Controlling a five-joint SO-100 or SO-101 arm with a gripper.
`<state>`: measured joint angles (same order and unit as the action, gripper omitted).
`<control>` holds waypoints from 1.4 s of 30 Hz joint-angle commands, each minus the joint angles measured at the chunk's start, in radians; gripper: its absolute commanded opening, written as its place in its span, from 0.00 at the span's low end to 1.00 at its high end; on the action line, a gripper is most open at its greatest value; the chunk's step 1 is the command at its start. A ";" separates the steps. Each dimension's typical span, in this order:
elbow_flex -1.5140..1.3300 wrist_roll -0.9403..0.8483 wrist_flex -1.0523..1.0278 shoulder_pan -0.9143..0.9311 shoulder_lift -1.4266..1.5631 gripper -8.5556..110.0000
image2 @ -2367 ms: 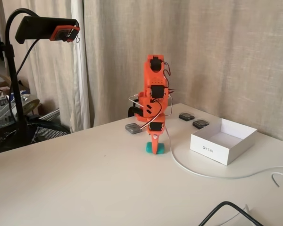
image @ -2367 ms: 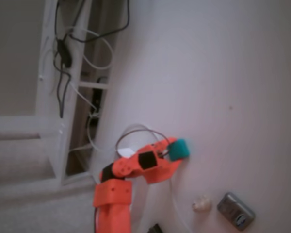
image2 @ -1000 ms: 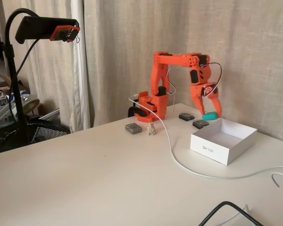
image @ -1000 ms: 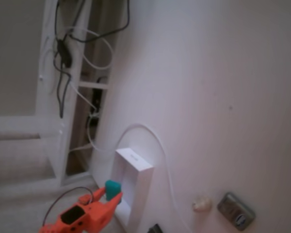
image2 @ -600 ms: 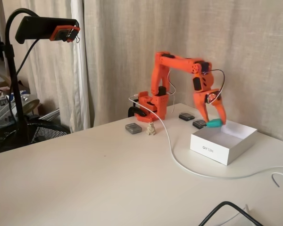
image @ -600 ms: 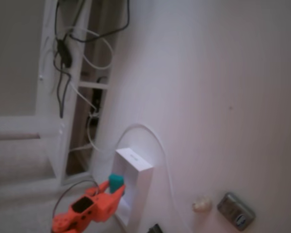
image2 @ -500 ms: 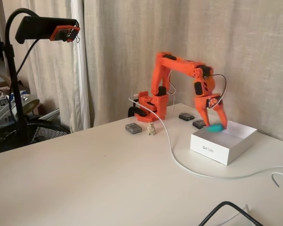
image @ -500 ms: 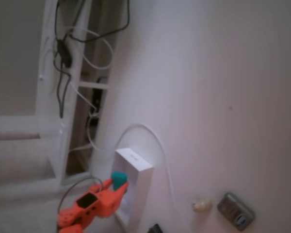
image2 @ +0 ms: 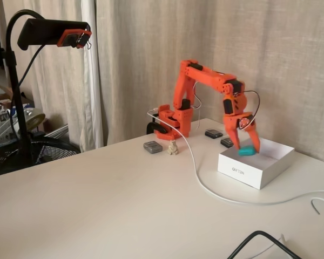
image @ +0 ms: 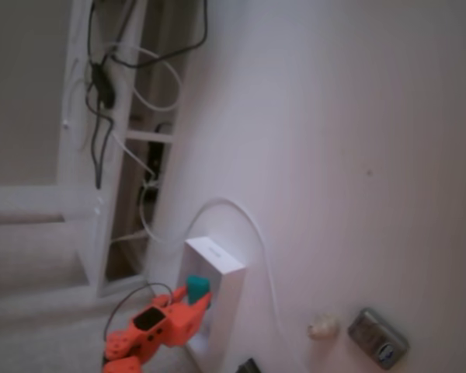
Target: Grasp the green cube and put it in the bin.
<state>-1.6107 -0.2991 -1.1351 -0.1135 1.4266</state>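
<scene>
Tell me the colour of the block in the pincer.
Teal-green block, clearest in the fixed view from the table's side.

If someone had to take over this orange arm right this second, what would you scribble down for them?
End effector: shut on the green cube, hanging over the near-left part of the white bin in the fixed view from the side.
Cube: at about rim height over the bin's open top; it is not clear whether it has reached the floor. The other fixed view also shows it at the bin's edge.
Done: cube picked up and carried to the bin.
Left: open the fingers so the cube drops in, then lift the arm clear.
Nearby, not part of the job: white cable, grey gadget, small cream lump.
</scene>
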 commanded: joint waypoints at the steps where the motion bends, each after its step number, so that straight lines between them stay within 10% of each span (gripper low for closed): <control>1: -0.008 -0.002 0.017 0.005 0.006 0.18; 25: 0.026 0.037 0.009 0.046 -0.018 0.39; 42: -0.351 0.117 0.253 -0.005 0.828 0.36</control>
<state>-1.8914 -0.1871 -0.9004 -0.0982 2.0724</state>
